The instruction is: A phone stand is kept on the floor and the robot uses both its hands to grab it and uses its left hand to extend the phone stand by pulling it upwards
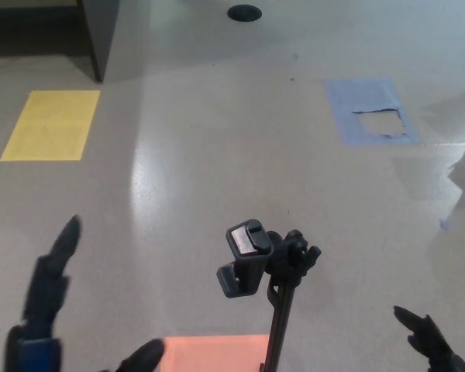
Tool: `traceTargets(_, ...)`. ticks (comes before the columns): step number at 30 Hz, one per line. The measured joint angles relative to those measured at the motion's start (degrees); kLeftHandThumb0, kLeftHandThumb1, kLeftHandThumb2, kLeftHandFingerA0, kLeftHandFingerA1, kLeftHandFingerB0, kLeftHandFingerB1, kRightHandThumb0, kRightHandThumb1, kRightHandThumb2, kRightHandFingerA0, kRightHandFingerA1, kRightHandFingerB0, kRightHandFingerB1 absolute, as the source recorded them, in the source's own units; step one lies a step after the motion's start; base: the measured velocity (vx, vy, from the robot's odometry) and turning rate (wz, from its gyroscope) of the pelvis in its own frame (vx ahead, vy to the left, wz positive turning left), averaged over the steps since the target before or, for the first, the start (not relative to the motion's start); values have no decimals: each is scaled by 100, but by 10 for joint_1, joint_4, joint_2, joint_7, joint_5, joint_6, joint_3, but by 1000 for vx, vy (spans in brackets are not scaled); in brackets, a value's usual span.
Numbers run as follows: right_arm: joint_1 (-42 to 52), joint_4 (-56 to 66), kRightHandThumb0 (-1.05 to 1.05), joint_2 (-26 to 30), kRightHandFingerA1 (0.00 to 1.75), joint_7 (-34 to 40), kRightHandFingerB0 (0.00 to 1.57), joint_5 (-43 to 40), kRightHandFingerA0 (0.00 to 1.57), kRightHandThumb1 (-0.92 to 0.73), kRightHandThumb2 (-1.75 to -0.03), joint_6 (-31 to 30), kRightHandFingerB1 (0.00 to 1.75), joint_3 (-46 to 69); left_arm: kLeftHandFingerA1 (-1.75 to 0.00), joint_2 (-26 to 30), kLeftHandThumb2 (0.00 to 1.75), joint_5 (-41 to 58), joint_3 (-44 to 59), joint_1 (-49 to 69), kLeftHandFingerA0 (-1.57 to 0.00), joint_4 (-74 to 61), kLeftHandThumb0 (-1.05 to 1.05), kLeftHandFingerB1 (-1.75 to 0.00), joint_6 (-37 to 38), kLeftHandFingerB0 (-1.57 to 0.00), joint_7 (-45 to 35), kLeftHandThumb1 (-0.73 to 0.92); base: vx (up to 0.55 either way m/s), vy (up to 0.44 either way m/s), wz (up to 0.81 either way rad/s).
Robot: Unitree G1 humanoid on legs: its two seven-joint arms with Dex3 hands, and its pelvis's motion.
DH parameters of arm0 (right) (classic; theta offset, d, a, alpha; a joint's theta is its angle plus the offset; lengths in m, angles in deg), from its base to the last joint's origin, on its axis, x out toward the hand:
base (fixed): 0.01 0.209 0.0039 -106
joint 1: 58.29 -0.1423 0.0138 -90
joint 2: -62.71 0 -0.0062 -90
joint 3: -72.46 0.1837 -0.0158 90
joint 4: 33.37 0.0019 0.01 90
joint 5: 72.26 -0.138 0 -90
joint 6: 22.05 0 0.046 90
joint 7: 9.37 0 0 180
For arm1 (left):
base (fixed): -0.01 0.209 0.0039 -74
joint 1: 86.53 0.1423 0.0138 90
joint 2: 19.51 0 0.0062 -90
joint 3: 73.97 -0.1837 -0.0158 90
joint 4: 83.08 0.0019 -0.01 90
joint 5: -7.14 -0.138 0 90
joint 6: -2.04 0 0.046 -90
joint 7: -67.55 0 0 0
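Two black hands, left hand point(50, 310) and right hand point(430, 345), fingers spread and released, flank the phone stand point(267, 279): slim matte black pole, upright on glossy grey floor point(217, 155).

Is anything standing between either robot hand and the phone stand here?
Nothing visible. Only floor and a flat orange sheet show between the left robot hand, the right robot hand and the phone stand; both are apart from it.

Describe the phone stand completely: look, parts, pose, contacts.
The phone stand is black, plastic-looking, upright at bottom centre. A thin pole rises out of the lower edge to a knobbed joint carrying a clamp head with a pale grey pad, tilted left. Its base is out of view. Nothing touches it; the left robot hand and right robot hand are open, either side, clear.
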Motion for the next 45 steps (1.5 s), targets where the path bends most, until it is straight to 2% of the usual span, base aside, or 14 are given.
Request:
traceTargets(2,0,0,-105,-2,82,0,2,2,4,-55,-103,0,69,-3,0,-2,85,-13,-9,-9,0,-7,-79,0,0,0,0,44,0,0,0)
traceTargets(3,0,0,-105,-3,82,0,2,3,4,-55,-102,0,69,-5,0,-2,64,-19,-12,-13,0,-9,-91,-5,0,0,0,43,0,0,0)
traceTargets(4,0,0,-105,-4,82,0,2,5,4,-55,-102,0,69,-6,0,-2,81,-27,-17,-18,0,-13,-79,-5,0,0,1,38,0,0,0)
traceTargets(5,0,0,-105,-6,82,0,2,6,4,-55,-102,0,69,-8,0,-3,81,-36,-21,-25,0,-18,-79,-5,0,0,1,38,0,0,0)
traceTargets(6,-1,0,-57,-7,66,0,1,6,3,-15,-93,0,61,-9,0,-3,64,-41,-23,-28,0,-20,-92,-5,-1,0,1,45,0,0,0)
traceTargets(28,-42,0,-56,-36,66,15,0,19,4,-13,-91,2,60,-34,0,24,59,-212,-116,-121,0,-71,-89,0,-56,0,-13,47,0,0,0)
traceTargets(29,-43,0,-57,-38,66,17,0,20,3,-13,-92,2,60,-35,0,27,82,-220,-125,-118,0,-75,-81,-1,-62,0,-17,42,0,0,0)
traceTargets(34,-49,0,-56,-39,65,21,0,23,3,-12,-91,3,60,-35,0,47,82,-247,-150,-113,0,-92,-80,-2,-83,0,-36,41,0,0,0)
traceTargets(35,-51,-4,-57,-39,65,21,0,23,3,-11,-90,5,60,-34,0,52,61,-253,-154,-113,0,-93,-90,-3,-86,0,-39,49,0,0,0)
traceTargets(36,-53,-7,-57,-39,65,21,0,22,3,-11,-90,6,60,-33,0,57,64,-258,-158,-114,0,-93,-90,-2,-89,0,-40,43,0,0,0)
traceTargets(42,-60,-21,-57,-39,65,19,0,15,3,-8,-89,17,60,-28,0,83,64,-291,-183,-122,0,-86,-93,-12,-95,0,-42,45,0,0,0)
traceTargets(43,-60,-20,-56,-39,65,18,0,12,3,-8,-88,18,60,-27,-2,87,85,-299,-187,-124,0,-83,-78,-2,-95,0,-42,43,0,0,0)
traceTargets(44,-61,-20,-56,-40,65,17,0,11,3,-8,-88,19,60,-27,-2,88,85,-302,-189,-126,0,-81,-78,-2,-95,0,-41,43,0,0,0)
traceTargets(45,-61,-20,-55,-41,66,15,2,9,5,-8,-88,20,61,-27,0,91,56,-309,-192,-128,0,-76,-87,-14,-95,0,-40,49,0,0,0)
